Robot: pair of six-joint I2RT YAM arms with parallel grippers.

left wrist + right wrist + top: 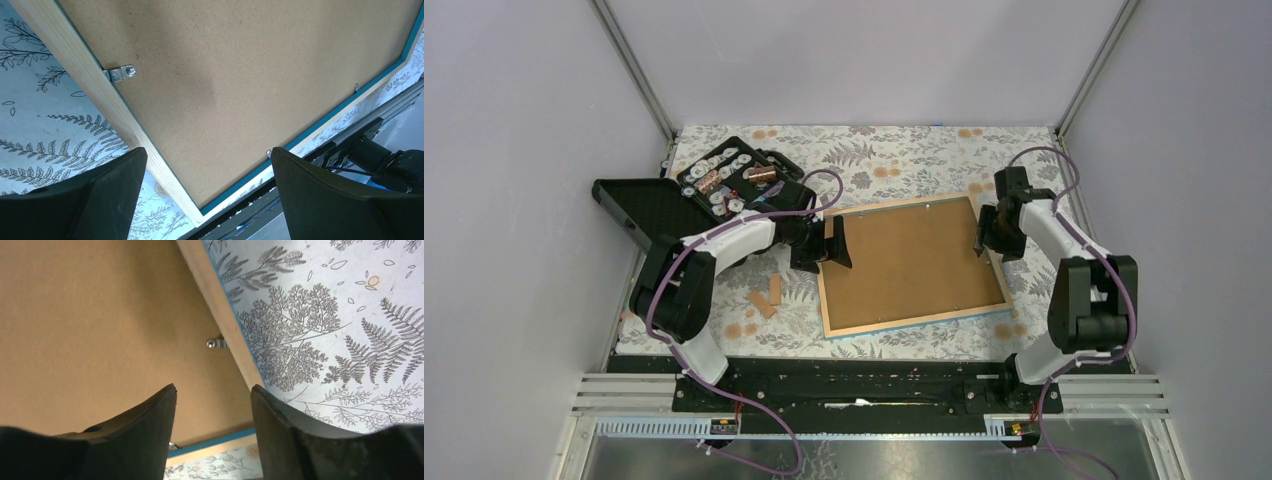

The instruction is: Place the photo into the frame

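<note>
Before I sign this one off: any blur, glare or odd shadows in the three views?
Top external: even, diffuse light, sharp throughout, no glare on the backing board. Left wrist: a faint shadow patch on the board, the left pincer dark and soft-edged. Right wrist: the right pincer close and blurred, the fern cloth crisp, the board tinted warmer.

1 frame (914,320), 1 board (914,260), 1 case (724,185), 2 wood pcs (775,290).

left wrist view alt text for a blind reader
A frame lies back-up on a fern-print tablecloth, its brown backing board filling the view. A metal tab sits on its wood rim, and the left gripper has its jaws wide open over one corner.
</note>
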